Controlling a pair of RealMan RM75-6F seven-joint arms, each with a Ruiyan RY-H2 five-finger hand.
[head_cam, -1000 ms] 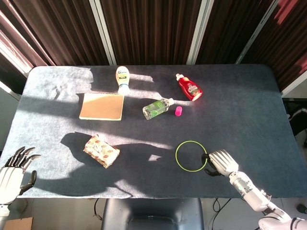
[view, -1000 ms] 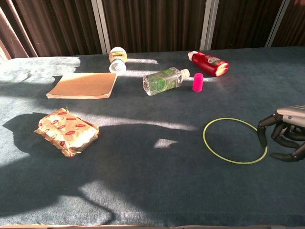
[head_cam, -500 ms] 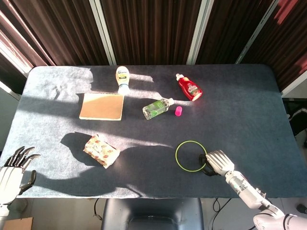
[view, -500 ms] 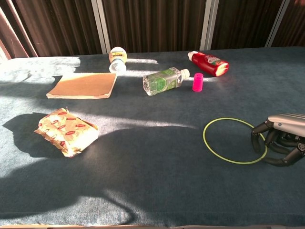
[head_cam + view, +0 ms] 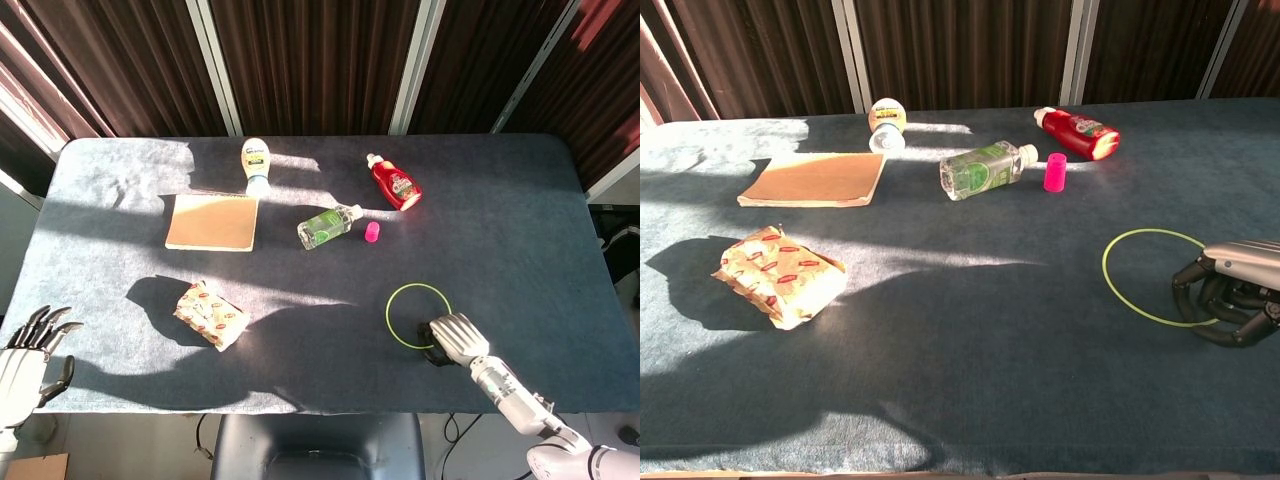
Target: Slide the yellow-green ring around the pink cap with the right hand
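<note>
While right hand (image 5: 1232, 292) fingers curl on yellow-green ring (image 5: 1152, 277) | pink cap (image 5: 1055, 172) well apart — left hand (image 5: 20, 362) fingers spread

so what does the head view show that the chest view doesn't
Only the head view shows the left hand, fingers apart and holding nothing, off the table's near left corner, plus the right forearm and the dark chair at the near edge.

Only the chest view shows the right hand's fingers from the side, curled down at the ring's near right edge.

Both show the ring, the pink cap far from it, the right hand, the clear bottle, red bottle, white bottle, tan pad and wrapped packet.
</note>
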